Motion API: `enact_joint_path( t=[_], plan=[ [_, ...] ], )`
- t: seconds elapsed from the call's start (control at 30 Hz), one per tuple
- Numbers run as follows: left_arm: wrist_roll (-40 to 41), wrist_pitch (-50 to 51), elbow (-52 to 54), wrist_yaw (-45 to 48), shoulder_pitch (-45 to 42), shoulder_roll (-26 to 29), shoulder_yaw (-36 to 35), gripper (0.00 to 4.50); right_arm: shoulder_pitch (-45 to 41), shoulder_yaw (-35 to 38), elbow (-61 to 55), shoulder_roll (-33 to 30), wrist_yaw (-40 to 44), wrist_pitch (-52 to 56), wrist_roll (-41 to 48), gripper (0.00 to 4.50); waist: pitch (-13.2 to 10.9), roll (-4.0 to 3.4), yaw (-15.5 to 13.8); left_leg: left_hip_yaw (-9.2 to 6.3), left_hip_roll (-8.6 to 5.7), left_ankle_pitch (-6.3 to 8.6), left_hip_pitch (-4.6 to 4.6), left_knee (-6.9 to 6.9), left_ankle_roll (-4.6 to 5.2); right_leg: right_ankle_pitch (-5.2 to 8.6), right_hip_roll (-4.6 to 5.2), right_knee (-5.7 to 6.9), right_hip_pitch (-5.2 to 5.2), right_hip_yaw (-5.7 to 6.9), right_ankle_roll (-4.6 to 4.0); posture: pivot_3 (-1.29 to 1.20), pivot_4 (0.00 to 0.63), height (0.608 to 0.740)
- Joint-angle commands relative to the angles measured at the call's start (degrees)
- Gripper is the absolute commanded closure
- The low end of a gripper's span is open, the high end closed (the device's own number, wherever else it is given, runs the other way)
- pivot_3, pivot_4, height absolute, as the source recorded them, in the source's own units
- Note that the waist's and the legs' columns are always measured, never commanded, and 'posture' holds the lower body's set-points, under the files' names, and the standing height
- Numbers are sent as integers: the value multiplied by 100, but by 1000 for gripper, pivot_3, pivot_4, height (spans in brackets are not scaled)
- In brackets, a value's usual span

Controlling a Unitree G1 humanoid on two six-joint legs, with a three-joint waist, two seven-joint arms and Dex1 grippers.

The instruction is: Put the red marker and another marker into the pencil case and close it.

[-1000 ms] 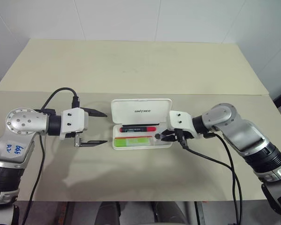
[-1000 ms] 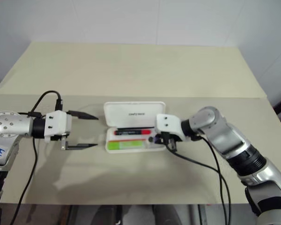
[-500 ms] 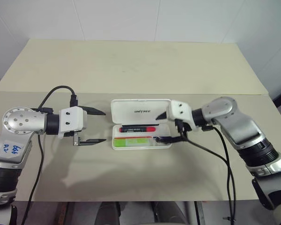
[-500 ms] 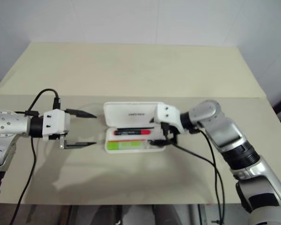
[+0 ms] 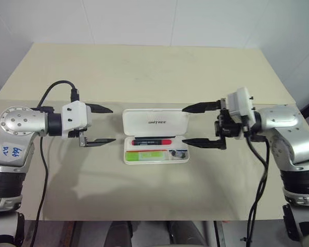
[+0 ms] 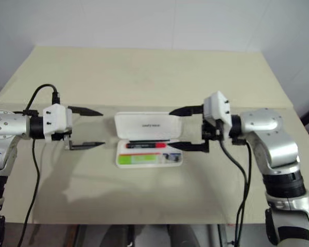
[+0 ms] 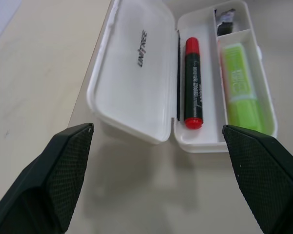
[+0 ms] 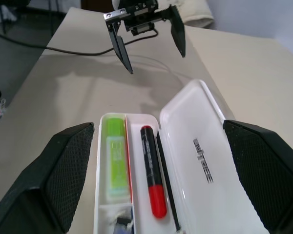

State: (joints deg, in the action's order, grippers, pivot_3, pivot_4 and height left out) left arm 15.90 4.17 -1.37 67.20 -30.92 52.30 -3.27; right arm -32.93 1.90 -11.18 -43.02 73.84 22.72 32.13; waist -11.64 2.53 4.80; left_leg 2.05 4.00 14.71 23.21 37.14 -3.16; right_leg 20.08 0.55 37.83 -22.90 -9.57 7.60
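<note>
Both markers lie in the open pencil case mid-table: the red marker by the hinge, the green marker in front. Left gripper and right gripper flank it, spread wide, empty. Closing the lid looks next.

Left and right eye views: paired head cameras looking forward and down over the table, both framing the open pencil case at mid-distance. Left and right wrist views: close, oblique looks along each arm's fingers from opposite ends of that case.
</note>
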Motion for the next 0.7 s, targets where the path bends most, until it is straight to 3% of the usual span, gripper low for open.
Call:
enact_joint_path(
  t=[0.03, 0.1, 0.2, 0.57, 0.7],
  plan=[
    [247, 133, -152, -30, -218, 24, -311, 0, 337, 454, -282, -317, 43, 86, 235, 12, 0, 0, -6, 0, 0, 0, -1, 0, 0, 0, 0, -1, 0, 0, 0, 0, 150, 740],
    [332, 229, -224, -9, -259, 21, -377, 0, 595, 662, -360, -445, -5, 174, 350, 12, 0, 0, -3, 0, 0, 0, -1, 0, 0, 0, 0, -2, 1, 0, 0, 0, 150, 740],
    [450, 347, -298, -7, -230, 13, -490, 616, 754, 863, -426, -490, -133, 207, 449, 0, 0, 0, 17, 2, -1, 0, -1, 1, 0, 0, 0, -1, 2, -2, 1, 0, 150, 740],
    [478, 481, -413, 104, 141, 74, -577, 4328, 551, 836, -396, -344, -433, 183, 518, 0, 0, 0, 1, 2, -1, -2, -4, 1, -4, -1, 0, 0, 4, -4, 3, 0, 150, 740],
    [439, 527, -436, -109, 110, -63, -568, 4475, 499, 824, -374, -328, -490, 179, 519, 0, 0, 0, -4, 2, -1, -2, -4, 1, -4, -1, 0, 0, 3, -4, 3, 0, 150, 740]
  ],
)
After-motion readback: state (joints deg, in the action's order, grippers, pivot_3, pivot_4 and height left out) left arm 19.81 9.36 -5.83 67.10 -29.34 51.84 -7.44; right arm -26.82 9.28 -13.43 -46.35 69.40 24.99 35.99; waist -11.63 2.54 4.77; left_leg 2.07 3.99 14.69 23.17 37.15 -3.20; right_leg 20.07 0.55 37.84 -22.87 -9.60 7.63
